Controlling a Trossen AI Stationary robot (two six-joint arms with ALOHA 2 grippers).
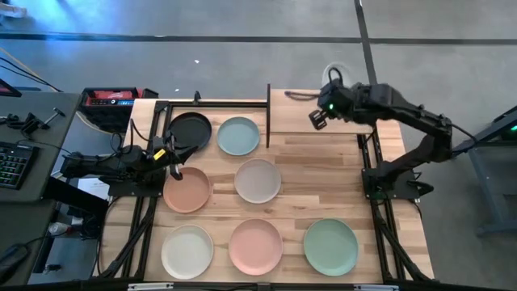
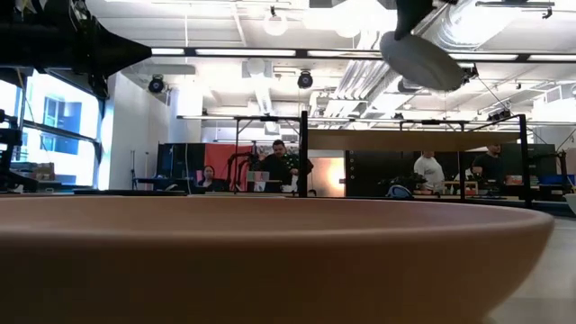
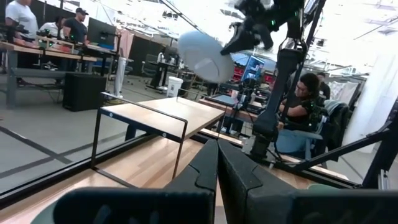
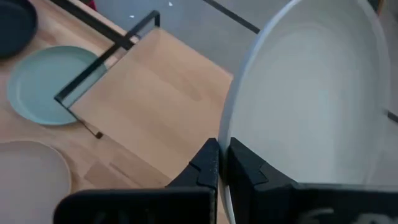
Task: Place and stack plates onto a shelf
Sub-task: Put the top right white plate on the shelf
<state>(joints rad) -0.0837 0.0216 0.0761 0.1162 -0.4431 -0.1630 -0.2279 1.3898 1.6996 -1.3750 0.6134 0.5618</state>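
Note:
My right gripper (image 1: 317, 120) is shut on the pale white plate (image 4: 311, 93) and holds it high above the light-wood shelf (image 1: 311, 113) at the table's far right. The plate also shows in the low view (image 2: 421, 58) and the left wrist view (image 3: 202, 56). My left gripper (image 1: 174, 164) is shut and empty, and hovers at the far rim of the terracotta plate (image 1: 187, 191), near the black plate (image 1: 190, 129). The light blue (image 1: 238, 136), beige-grey (image 1: 258, 180), cream (image 1: 187, 250), pink (image 1: 255, 246) and mint green (image 1: 330, 246) plates lie flat on the table. My right gripper pinches the pale white plate's rim (image 4: 227, 134) between its two fingers, one on the hollow face and one on the underside. The plate is lifted clear, steeply tilted, and stands out beyond the fingertips above the shelf.
The shelf's thin black posts and rail (image 1: 267, 113) stand along its left side, next to the light blue plate. The shelf board (image 4: 161, 93) is bare. People sit and stand in the room beyond the table (image 2: 279, 166). A keyboard and cables lie off the table's left (image 1: 12, 162).

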